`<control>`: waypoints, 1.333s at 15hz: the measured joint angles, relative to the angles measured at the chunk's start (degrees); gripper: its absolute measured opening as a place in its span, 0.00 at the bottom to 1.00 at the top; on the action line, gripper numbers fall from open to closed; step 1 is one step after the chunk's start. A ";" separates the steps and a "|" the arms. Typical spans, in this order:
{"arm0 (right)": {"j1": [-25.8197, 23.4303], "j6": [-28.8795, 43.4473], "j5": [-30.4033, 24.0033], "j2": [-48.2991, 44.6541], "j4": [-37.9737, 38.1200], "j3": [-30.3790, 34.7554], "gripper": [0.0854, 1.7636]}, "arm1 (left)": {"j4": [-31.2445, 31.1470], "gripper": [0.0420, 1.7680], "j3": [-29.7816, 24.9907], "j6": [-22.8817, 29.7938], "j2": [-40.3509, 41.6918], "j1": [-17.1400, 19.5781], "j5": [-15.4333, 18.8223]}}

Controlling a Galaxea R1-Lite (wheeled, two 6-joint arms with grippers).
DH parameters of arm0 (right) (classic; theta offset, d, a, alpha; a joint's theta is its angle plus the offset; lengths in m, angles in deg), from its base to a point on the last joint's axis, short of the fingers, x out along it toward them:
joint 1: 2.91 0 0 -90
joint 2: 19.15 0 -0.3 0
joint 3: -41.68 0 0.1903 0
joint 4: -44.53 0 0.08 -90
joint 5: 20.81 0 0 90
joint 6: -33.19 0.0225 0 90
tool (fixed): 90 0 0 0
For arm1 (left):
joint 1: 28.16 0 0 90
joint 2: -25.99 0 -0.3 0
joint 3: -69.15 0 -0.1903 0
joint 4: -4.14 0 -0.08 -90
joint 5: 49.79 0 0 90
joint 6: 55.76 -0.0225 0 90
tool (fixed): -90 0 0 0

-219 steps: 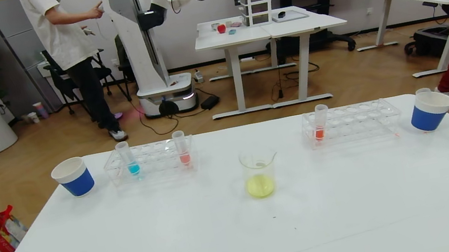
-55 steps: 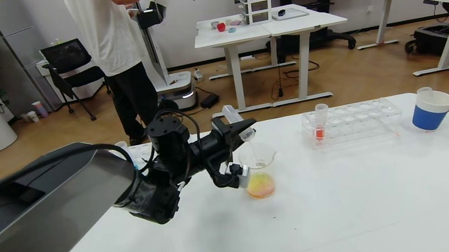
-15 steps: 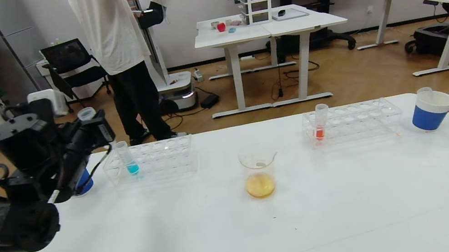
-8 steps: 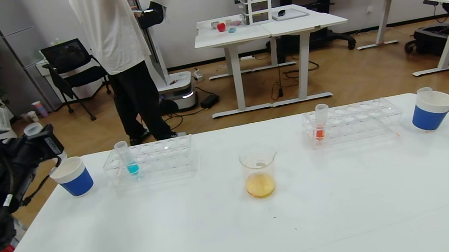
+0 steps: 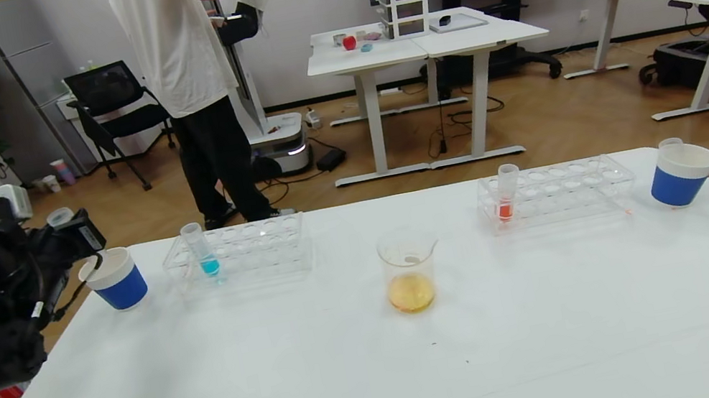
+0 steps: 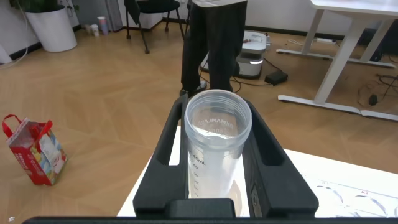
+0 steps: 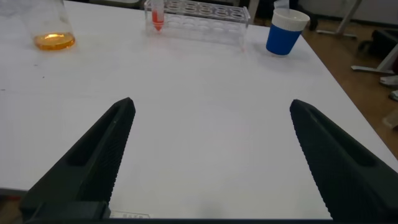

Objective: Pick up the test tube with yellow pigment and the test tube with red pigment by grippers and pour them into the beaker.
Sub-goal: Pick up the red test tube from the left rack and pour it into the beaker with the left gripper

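My left gripper is at the table's far left, just left of and above the rim of a blue-and-white paper cup. It is shut on the clear test tube that held the red pigment. In the left wrist view the tube stands upright between the fingers, with no coloured liquid showing inside. The beaker stands mid-table with orange-amber liquid; it also shows in the right wrist view. My right gripper is open and empty over bare table. No tube with yellow liquid is in view.
The left rack holds a cyan-liquid tube. The right rack holds an orange-red tube. A second blue cup stands at the far right. A person and another robot are behind the table.
My left gripper carried the emptied tube from over the beaker to the far left. In the last half second it dropped slightly toward the blue cup. The beaker's liquid turned from yellow to orange.
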 joint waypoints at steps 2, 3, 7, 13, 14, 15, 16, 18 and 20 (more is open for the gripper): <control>0.00 -0.01 0.01 0.00 0.00 0.00 0.98 | 2.12 0.27 0.46 0.21 -2.72 -0.04 0.00; 0.00 -0.01 0.00 0.00 0.00 0.00 0.98 | 3.85 0.27 0.57 0.21 -4.02 0.02 -0.04; 0.00 0.00 -0.02 0.00 0.00 0.00 0.98 | 5.27 0.27 0.57 0.13 -7.22 0.10 -0.11; 0.00 -0.01 0.00 0.00 0.00 0.00 0.98 | 5.35 0.73 -0.12 -0.04 -7.50 0.18 -0.09; 0.00 0.00 0.00 0.00 0.00 0.00 0.98 | 5.42 0.90 -0.26 -0.04 -7.46 0.21 -0.09; -0.02 0.00 0.00 0.00 0.00 0.00 0.98 | 5.42 0.98 -0.32 -0.04 -7.44 0.24 -0.11; 0.00 -0.01 0.00 0.00 0.00 0.00 0.98 | 5.45 0.99 -0.39 -0.06 -7.35 0.27 -0.11; 0.00 0.00 0.01 0.00 0.00 0.00 0.98 | 5.24 0.99 -0.37 -0.10 -6.83 0.38 -0.17; 0.00 0.00 0.00 0.00 0.00 0.00 0.98 | 4.44 0.99 0.05 -0.12 -5.38 0.21 -0.20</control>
